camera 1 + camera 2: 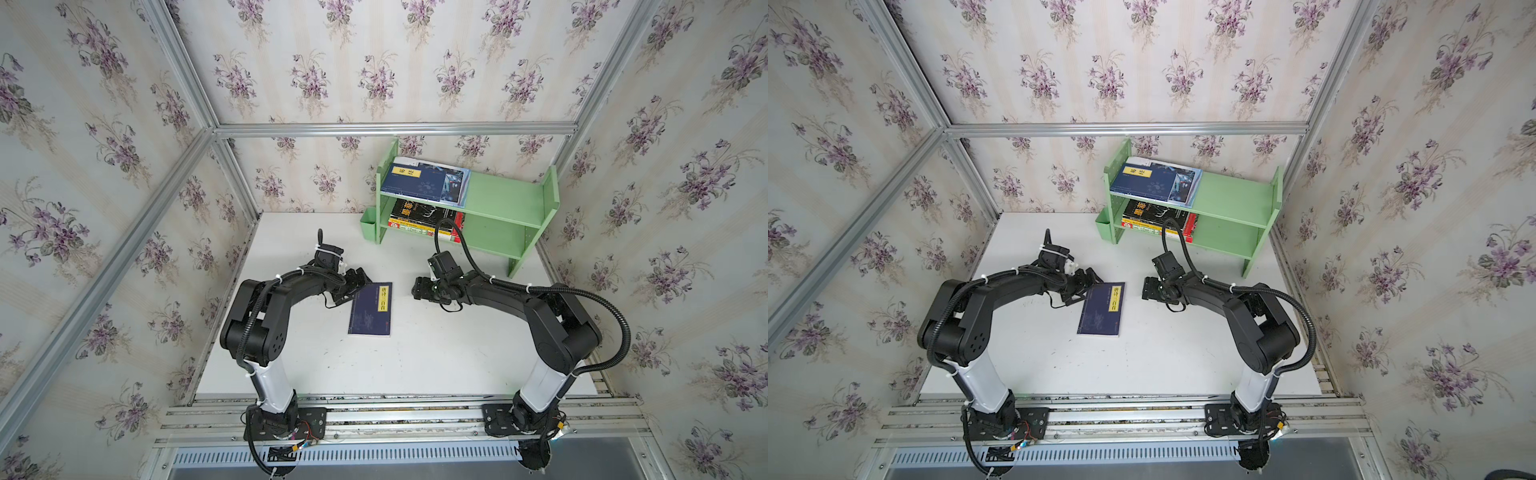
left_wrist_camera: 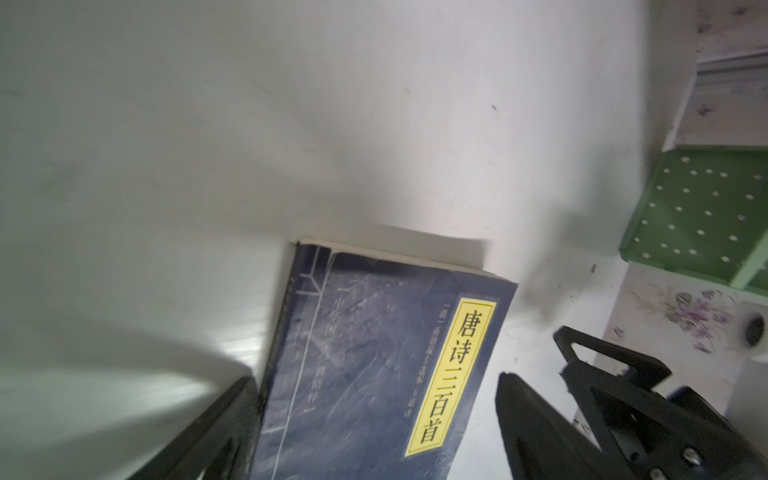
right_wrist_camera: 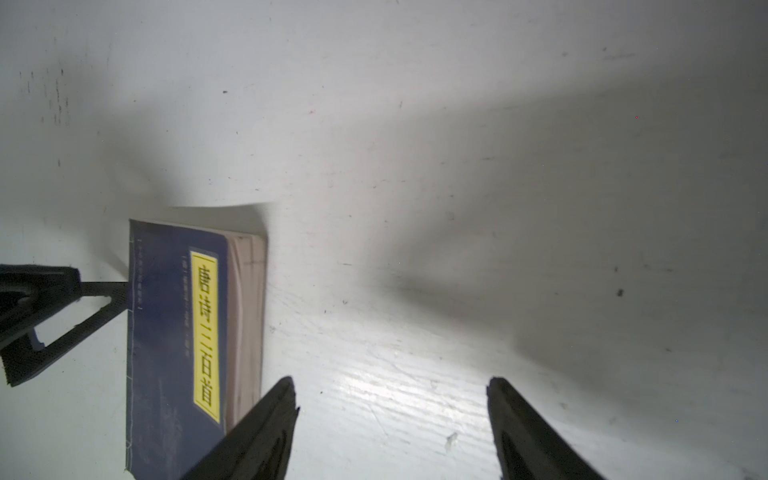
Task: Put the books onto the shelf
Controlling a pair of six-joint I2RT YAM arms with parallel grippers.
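Left wrist view shows the left gripper (image 2: 374, 380), jaws spread wide, framing the navy book (image 2: 353, 332), which lies flat at the centre of a top view, probably to pinch it. Right gripper (image 1: 417, 287) hovers parted just beside. Shelf (image 1: 507, 195), upper right, has bare room; the right arm's cable (image 1: 462, 243) crosses its lower tier.

The shelf (image 1: 509, 195) stands at the back right of the table (image 1: 415, 365), against the rear wall (image 1: 316, 178), with its cup (image 1: 368, 226) fixed to its left end down at table level. The upper pile of books (image 1: 415, 183) lies flat at the left end of the top tier, and the lower pile of books (image 1: 415, 219) lies flat directly beneath it on the bottom tier. A single book (image 1: 370, 309) lies flat near the middle of the table, in front of the shelf and well apart from it, with the left jaws at its rear left corner and the right jaws off to its right, not touching it.
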